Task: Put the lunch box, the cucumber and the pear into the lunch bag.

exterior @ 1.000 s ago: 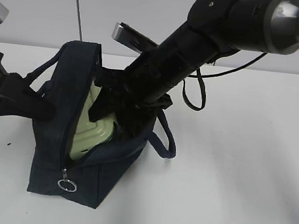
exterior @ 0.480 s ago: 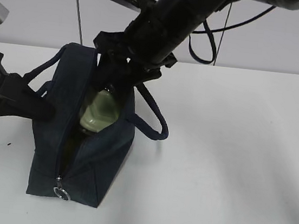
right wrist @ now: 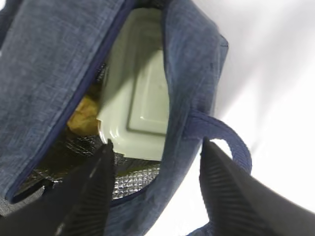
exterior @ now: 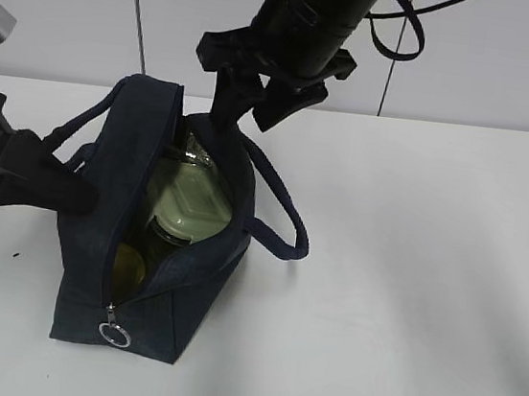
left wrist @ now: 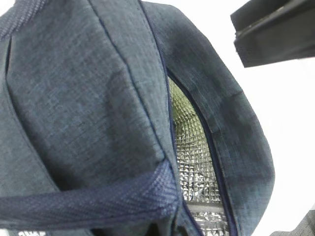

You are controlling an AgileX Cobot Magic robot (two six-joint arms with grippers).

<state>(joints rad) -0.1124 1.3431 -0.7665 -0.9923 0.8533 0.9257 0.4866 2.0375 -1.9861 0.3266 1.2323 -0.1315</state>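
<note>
The navy lunch bag (exterior: 184, 304) stands open on the white table. The pale green lunch box (exterior: 189, 200) lies inside it and also shows in the right wrist view (right wrist: 140, 93). The yellow pear (right wrist: 82, 117) sits beside the box in the bag (right wrist: 54, 64), and shows at the near end in the exterior view (exterior: 128, 263). I cannot make out the cucumber. My right gripper (exterior: 254, 106) is open and empty above the bag's far end, its fingertips (right wrist: 106, 147) astride the bag's wall. My left gripper (exterior: 49, 186) holds the bag's left handle (left wrist: 88, 204); its jaws are hidden.
The bag's free handle (exterior: 286, 222) loops out to the right. The metal zip ring (exterior: 114, 335) hangs at the near end. A black cable loop (exterior: 401, 31) hangs from the right arm. Silvery lining (left wrist: 194, 167) shows in the opening.
My right gripper has let go of the lunch box and risen out of the bag. The box now lies lower inside, and the bag has sagged back.
</note>
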